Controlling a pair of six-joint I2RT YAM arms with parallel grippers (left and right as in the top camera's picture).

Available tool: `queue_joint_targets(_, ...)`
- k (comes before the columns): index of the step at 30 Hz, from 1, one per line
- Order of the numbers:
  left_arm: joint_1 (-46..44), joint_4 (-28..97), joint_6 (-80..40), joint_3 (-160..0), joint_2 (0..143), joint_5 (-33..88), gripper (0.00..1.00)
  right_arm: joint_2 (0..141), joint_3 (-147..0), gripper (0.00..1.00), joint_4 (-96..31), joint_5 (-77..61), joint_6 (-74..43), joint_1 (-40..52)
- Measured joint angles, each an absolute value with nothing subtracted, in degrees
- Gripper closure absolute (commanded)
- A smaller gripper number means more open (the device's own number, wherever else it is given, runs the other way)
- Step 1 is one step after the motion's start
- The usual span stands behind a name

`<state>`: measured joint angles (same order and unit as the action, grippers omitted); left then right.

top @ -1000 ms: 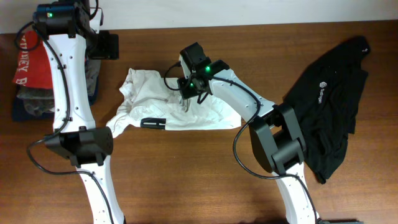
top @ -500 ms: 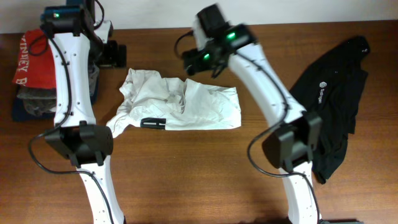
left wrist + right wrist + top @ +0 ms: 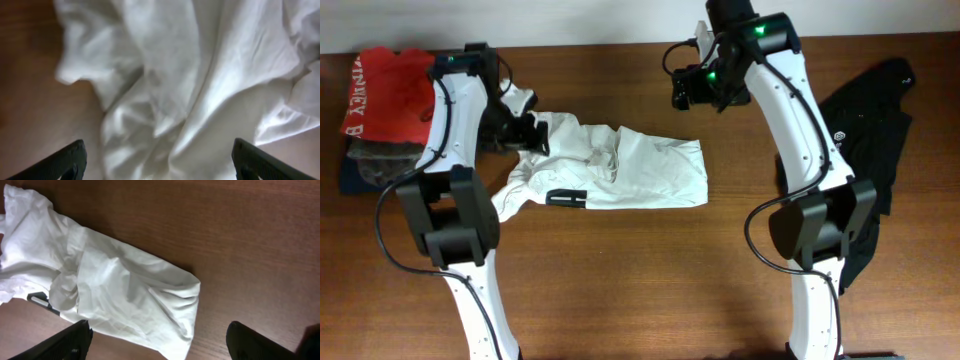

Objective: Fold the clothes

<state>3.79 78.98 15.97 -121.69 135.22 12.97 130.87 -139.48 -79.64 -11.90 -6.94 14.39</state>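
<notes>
A large white T-shirt [image 3: 620, 170] lies crumpled in a long bunch mid-table, with a bit of black print [image 3: 565, 197] showing at its front edge. My left gripper [image 3: 527, 134] hangs open just over the shirt's left end. In the left wrist view the white folds [image 3: 190, 90] fill the frame, and the left gripper [image 3: 157, 165] holds nothing between its spread fingers. My right gripper [image 3: 692, 88] is open and raised behind the shirt's right end. In the right wrist view the shirt [image 3: 125, 290] lies below the right gripper [image 3: 160, 342]. A black garment [image 3: 860, 150] with a small white logo lies at the far right.
A red garment with white letters [image 3: 385, 90] sits on folded grey and navy garments [image 3: 370, 165] at the back left corner. Bare brown table [image 3: 650, 280] stretches in front of the shirt, between the two arm bases.
The right gripper opened, let go of the white shirt and rose away to the back right. The left arm swung from the back left corner down over the shirt's left end.
</notes>
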Motion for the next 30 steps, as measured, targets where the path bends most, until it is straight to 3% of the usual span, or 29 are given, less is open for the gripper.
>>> queue_joint_targets(12,8.67,70.28,21.41,-111.20,135.22,20.34,0.08,130.87,-139.48,0.10,-80.64,-11.90,-6.81,14.28)
queue_joint_targets(14,8.93,69.25,21.54,-109.93,135.20,21.37,0.11,130.87,-139.48,0.10,-80.62,-11.90,-6.81,14.28)
queue_joint_targets(18,8.82,66.54,21.89,-108.05,134.61,25.21,0.27,130.87,-139.48,0.10,-80.68,-11.90,-6.81,14.28)
queue_joint_targets(23,8.51,65.25,22.13,-106.37,134.56,30.44,0.35,130.87,-139.48,0.10,-80.84,-11.90,-6.81,14.28)
queue_joint_targets(26,8.29,65.25,22.20,-105.78,134.56,33.36,0.48,130.87,-139.48,0.10,-80.84,-11.90,-6.83,14.28)
queue_joint_targets(30,7.92,65.39,22.35,-105.71,134.56,35.53,0.89,130.87,-139.48,0.10,-81.01,-11.90,-6.83,14.28)
